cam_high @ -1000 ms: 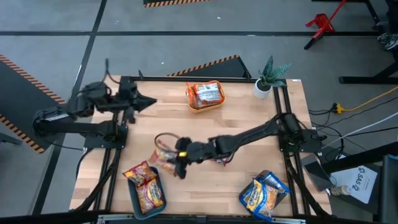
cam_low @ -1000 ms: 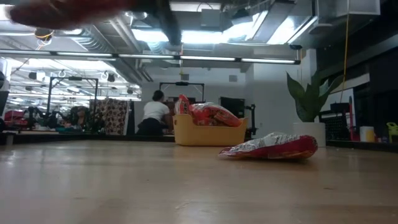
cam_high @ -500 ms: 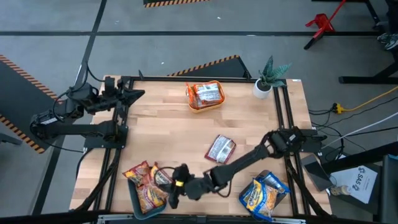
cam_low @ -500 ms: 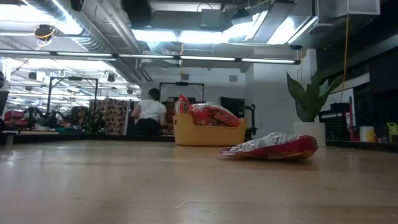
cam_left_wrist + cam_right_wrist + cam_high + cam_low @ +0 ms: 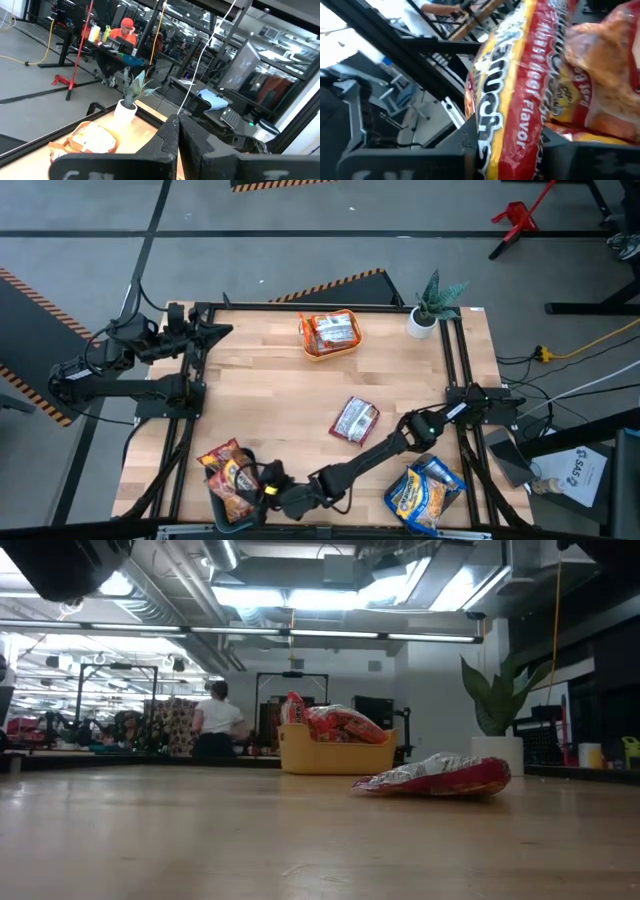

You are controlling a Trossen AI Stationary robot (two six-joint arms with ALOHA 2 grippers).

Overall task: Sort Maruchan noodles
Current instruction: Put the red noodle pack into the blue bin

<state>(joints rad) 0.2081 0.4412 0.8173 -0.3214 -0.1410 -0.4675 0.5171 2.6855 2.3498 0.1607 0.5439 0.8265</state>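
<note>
My right gripper (image 5: 263,489) reaches across to the near left corner and is shut on an orange-yellow Maruchan noodles packet (image 5: 520,95), right over a dark bin (image 5: 213,498) that holds more orange-yellow packets (image 5: 228,467). One red-silver packet (image 5: 355,420) lies flat on the table's middle, also seen in the low view (image 5: 435,776). My left gripper (image 5: 175,137) is shut on nothing, drawn back at the far left corner (image 5: 218,332). My right gripper pinches the orange-yellow packet between its two fingers (image 5: 465,142), at the packet's nearer end (image 5: 502,150). The fingers come about level from the table's right. The packet stands on edge in the hold, above the bin; another packet (image 5: 610,75) lies close beside it.
A yellow bin (image 5: 312,350) with red-silver packets stands at the far middle, also seen in the low view (image 5: 335,755). A bin with blue-white packets (image 5: 425,495) sits near right. A potted plant (image 5: 430,305) stands at the far right corner. A person moves in the room beyond.
My right gripper has gone from the table's middle toward the near edge and somewhat left, sinking, and has carried the orange-yellow packet to above the near left bin. My left arm drew back toward the left edge early on, then kept still. The red-silver packet has stayed put.
</note>
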